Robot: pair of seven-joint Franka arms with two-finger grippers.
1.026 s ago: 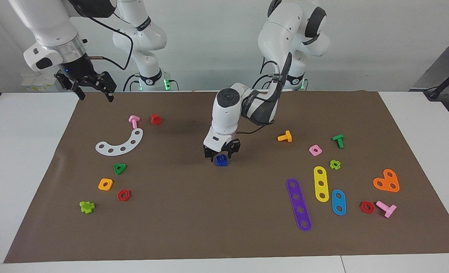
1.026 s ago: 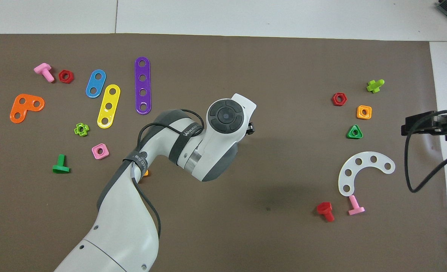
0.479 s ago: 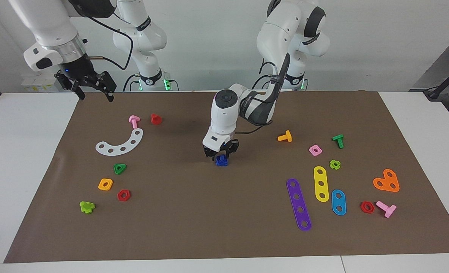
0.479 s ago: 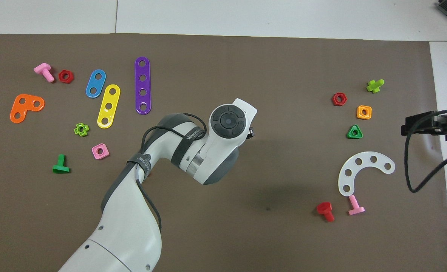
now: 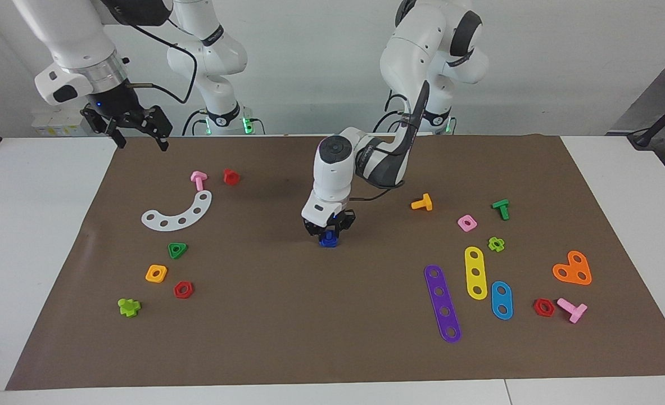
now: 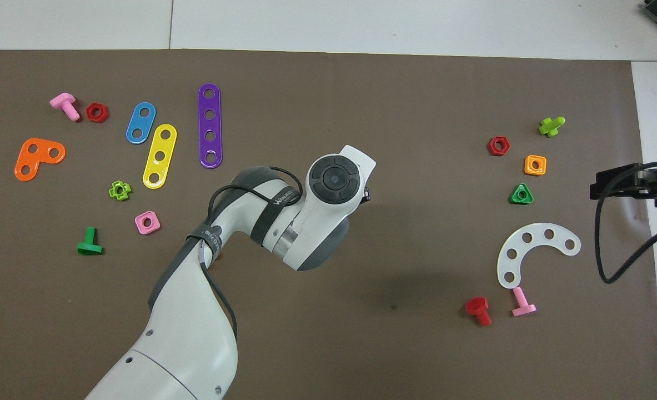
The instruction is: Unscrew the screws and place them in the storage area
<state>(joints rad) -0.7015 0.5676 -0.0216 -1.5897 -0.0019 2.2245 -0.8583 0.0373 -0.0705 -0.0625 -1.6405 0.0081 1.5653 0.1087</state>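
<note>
A dark-blue screw [image 5: 328, 241] stands on the brown mat [image 5: 287, 315] near its middle. My left gripper [image 5: 329, 229] points straight down, right on top of the screw, and covers its upper part. In the overhead view the left arm's wrist [image 6: 332, 179] hides both the gripper and the screw. My right gripper [image 5: 138, 132] waits open and empty in the air over the mat's edge at the right arm's end [image 6: 633, 186]. Small nuts and bolts are grouped on the mat toward the right arm's end: a green triangle [image 5: 177, 250], an orange square [image 5: 156, 273] and a red hexagon [image 5: 183, 289].
A white curved plate [image 5: 180, 214], a pink bolt [image 5: 198, 180] and a red bolt [image 5: 231, 176] lie nearer to the robots. Toward the left arm's end lie purple [image 5: 442, 304], yellow [image 5: 475, 273] and blue [image 5: 501, 300] strips, an orange plate [image 5: 573, 269] and several small nuts and bolts.
My left gripper has come down a little onto the dark-blue screw and now covers more of it. The right arm has not moved.
</note>
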